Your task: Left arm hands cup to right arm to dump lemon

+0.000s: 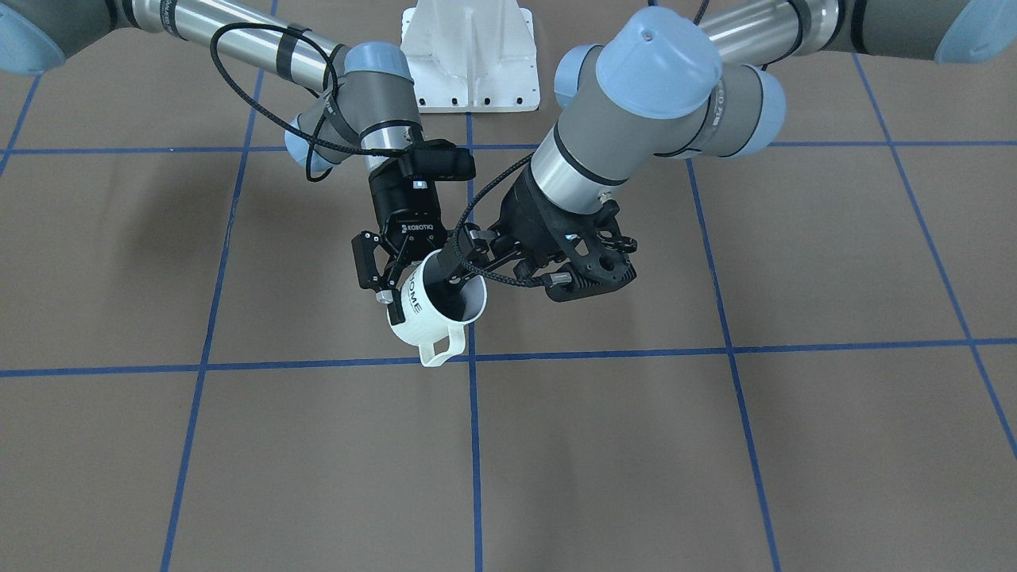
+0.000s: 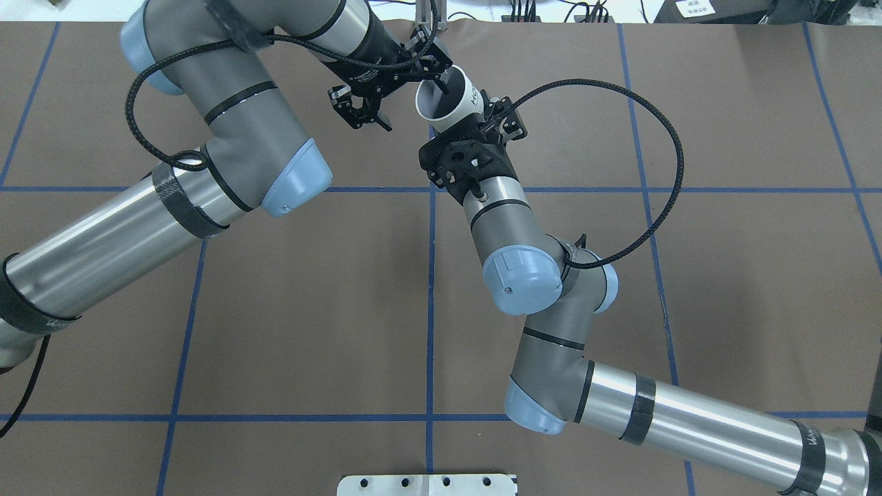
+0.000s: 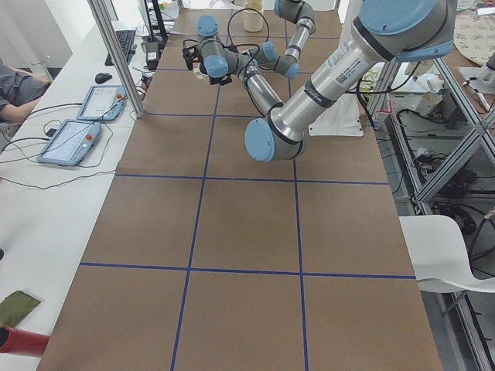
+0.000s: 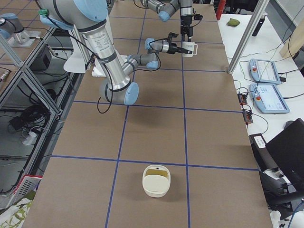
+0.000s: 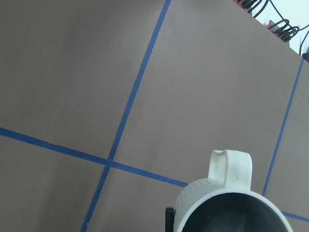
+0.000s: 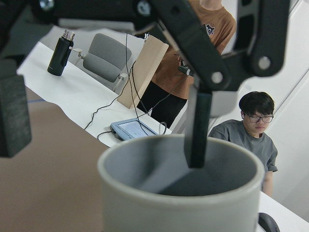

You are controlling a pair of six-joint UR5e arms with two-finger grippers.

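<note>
Right gripper clamps the cup (image 1: 435, 314) by its sides, holding it tilted above the table (image 1: 715, 445); left gripper is open, one finger inside it. Overhead, we find the cup between both. Right wrist view: those fingers (image 6: 14, 121) spread, clear of its wall.

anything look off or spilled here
Nothing spilled or damaged. The cup is held tilted, the right gripper clamping its sides and the left gripper open with one finger inside it, which fits a handover. The lemon is not visible.

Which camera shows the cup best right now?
Exterior front-facing: the cup shows nearly whole, with mouth, handle and lettering. Overhead shows mostly its mouth, both wrist views crop it, exterior right shows it tiny, exterior left barely at all.
</note>
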